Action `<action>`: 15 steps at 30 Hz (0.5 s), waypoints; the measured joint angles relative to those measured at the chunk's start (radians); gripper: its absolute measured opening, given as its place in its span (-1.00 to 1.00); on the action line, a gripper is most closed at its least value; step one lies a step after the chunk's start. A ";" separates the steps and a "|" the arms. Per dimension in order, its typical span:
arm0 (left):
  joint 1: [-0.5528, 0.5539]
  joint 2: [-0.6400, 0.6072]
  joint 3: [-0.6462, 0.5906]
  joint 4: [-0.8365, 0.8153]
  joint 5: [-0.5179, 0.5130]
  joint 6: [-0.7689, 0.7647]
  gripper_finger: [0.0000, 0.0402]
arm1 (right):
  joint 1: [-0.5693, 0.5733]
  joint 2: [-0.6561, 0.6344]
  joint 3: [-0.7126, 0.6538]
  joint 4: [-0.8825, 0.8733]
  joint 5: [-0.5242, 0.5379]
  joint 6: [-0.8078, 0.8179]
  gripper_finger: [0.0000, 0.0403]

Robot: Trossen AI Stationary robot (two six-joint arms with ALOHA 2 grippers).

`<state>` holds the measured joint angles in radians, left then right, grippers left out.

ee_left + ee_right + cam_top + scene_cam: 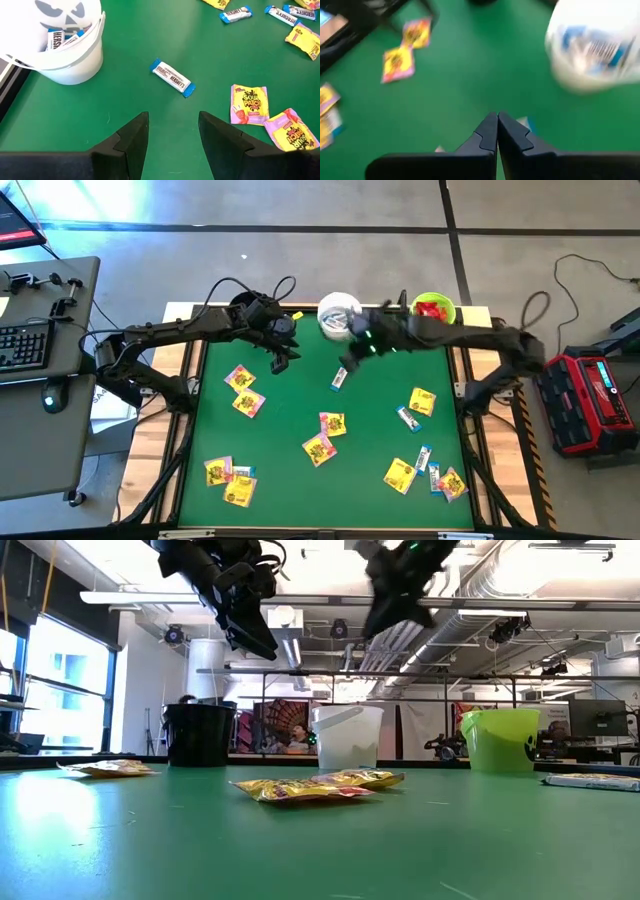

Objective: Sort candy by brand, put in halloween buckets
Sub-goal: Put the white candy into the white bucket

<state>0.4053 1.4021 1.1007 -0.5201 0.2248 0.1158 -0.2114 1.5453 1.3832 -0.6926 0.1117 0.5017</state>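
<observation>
Yellow candy packets [320,448] and slim white-and-blue ones [408,418] lie flat, scattered over the green table. The white bucket [338,315] holds white-and-blue packets [57,37]. The lime green bucket [434,308] holds red packets. The black bucket [198,733] stands at the far edge; in the high view my left arm mostly covers it. My left gripper [172,117] hovers open and empty near the white bucket. My right gripper [497,116] is shut and raised above one white-and-blue packet [339,378], which lies on the table [172,84].
The three buckets stand in a row along the table's far edge. Two yellow packets [246,390] lie just near-side of my left gripper. Most other packets lie in the near half. A desk with a keyboard [22,345] is off the left edge and a red case [590,395] is off the right.
</observation>
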 joint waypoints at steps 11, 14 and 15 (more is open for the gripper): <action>0.000 0.000 0.000 0.001 0.000 -0.003 -0.18 | 0.336 -0.171 -0.245 -0.293 -0.070 0.517 -0.86; 0.000 0.000 0.000 0.001 0.000 -0.008 -0.18 | 0.405 -0.173 -0.310 -0.311 -0.113 0.626 -0.64; 0.000 0.000 0.000 0.001 0.000 -0.009 -0.18 | 0.420 -0.173 -0.336 -0.304 -0.123 0.659 -0.56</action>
<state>0.4053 1.4021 1.1007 -0.5194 0.2253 0.1070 0.2089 1.3724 1.0468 -0.9963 -0.0111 1.1609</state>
